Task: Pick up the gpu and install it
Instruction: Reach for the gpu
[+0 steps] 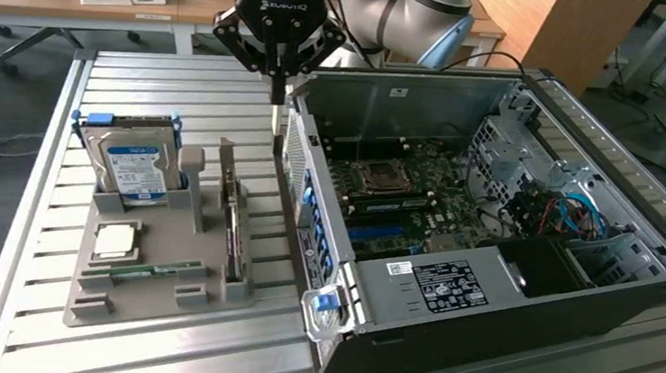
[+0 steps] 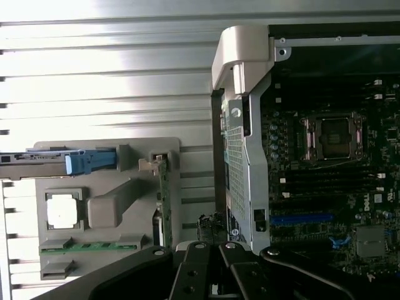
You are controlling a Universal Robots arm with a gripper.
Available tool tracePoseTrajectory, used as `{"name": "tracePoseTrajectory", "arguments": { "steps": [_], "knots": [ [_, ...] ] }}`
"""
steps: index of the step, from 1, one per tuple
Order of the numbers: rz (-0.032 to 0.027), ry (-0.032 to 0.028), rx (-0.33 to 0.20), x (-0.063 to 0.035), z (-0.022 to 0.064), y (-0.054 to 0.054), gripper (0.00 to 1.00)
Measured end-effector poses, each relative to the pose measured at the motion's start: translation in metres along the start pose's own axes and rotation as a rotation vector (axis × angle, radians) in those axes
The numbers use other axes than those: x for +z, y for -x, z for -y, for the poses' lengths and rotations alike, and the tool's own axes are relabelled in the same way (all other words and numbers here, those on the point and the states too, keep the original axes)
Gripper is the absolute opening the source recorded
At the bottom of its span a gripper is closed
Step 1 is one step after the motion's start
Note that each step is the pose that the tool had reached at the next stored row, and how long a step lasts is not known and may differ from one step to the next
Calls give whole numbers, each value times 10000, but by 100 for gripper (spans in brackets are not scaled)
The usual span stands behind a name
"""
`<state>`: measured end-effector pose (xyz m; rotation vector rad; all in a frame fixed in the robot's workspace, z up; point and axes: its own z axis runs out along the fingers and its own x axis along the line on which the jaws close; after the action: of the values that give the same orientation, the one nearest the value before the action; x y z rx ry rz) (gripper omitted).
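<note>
**GPU not yet picked, hand pressed together and empty**

- State of my gripper (image 1: 279,84): fingers pressed together, pinching nothing. It points straight down over the gap between the grey tray (image 1: 129,312) and the open computer case (image 1: 516,302), near the case's back corner.
- The gpu (image 1: 230,232) stands on edge in its tray slot, silver bracket end nearest me. In the exterior view it lies at about 7 o'clock from my fingertips, near but apart. I am not touching it.
- Progress, as I judge it: very early. Neither the grasp nor the lift is done, and nothing is seated in the case. The whole pick and the whole install are left.
- Other tray parts sit in place. The hard drive (image 1: 132,169) is at about 8 o'clock from my fingertips, and the memory stick (image 1: 145,270) is low on the tray beyond it.

What each view adds:
- The exterior view gives my height above the slatted table (image 1: 174,353) and shows my fingertips with clear air below them.
- The wrist view looks straight down. It shows the card edge-on as a thin green line (image 2: 164,200). It also shows the motherboard's blue slot (image 2: 303,219) and the bare processor socket (image 2: 334,134) squarely.
- From the wrist view alone I cannot tell my height above the card.
</note>
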<state>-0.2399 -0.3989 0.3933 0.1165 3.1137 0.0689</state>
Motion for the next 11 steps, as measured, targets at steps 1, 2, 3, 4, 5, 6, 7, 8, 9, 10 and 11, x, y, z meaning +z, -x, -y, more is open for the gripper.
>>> {"name": "tracePoseTrajectory", "arguments": {
  "steps": [1,2,3,4,5,6,7,8,9,10,11],
  "knots": [
    [0,-1,0,-1,1,-8,11],
    [0,0,0,-1,1,-16,11],
    [0,0,0,-1,2,-24,11],
    [0,0,0,-1,2,-33,11],
    [0,-1,0,-1,3,-42,11],
    [0,0,0,-1,4,-50,11],
    [0,0,1,-2,4,-60,11],
    [0,0,1,-2,5,-68,11],
    [-1,-1,0,-2,6,-77,11],
    [0,0,0,-2,6,-88,11],
    [0,0,0,-3,7,-99,11]
  ]
}}
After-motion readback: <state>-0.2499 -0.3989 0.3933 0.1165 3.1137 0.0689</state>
